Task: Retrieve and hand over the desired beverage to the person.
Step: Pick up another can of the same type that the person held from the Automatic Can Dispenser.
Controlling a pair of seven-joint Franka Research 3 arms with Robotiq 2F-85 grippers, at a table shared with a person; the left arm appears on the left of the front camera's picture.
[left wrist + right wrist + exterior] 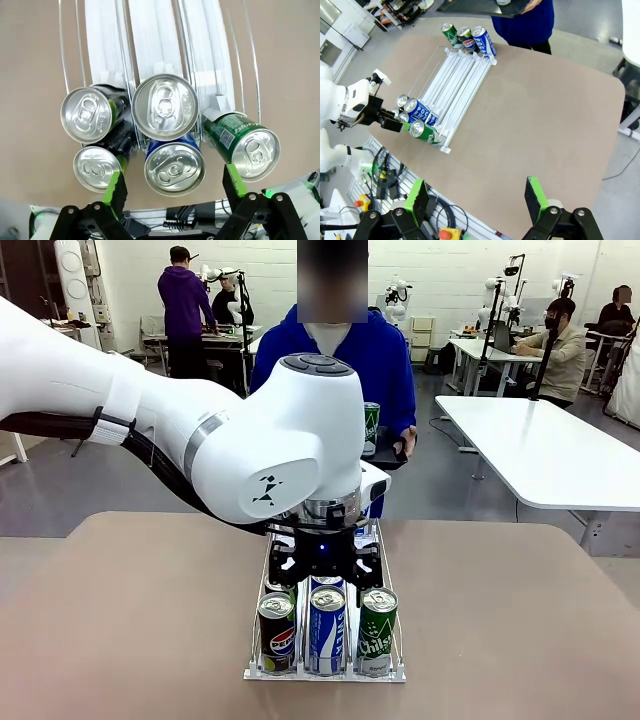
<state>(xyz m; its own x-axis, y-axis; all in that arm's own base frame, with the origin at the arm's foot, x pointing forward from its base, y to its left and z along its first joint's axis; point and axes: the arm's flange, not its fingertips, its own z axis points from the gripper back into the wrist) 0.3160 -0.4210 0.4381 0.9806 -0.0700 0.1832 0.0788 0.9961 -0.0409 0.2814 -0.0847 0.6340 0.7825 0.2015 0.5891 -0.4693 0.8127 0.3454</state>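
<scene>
one blue can lies centred under the left gripper's open jaws

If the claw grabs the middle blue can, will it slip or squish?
The blue can looks smooth and shiny, so it may slip a little. Its top looks sealed, so it's probably full and firm.

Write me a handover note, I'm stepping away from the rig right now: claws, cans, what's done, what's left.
Left claw: open, empty, low over the near end of the rack, above the middle blue can.
Right claw: open, empty, raised at the robot's side of the table.
Person across the table holds a tray carrying a green can.
Done: approach. Left: grip the wanted can, hand it over.
</scene>
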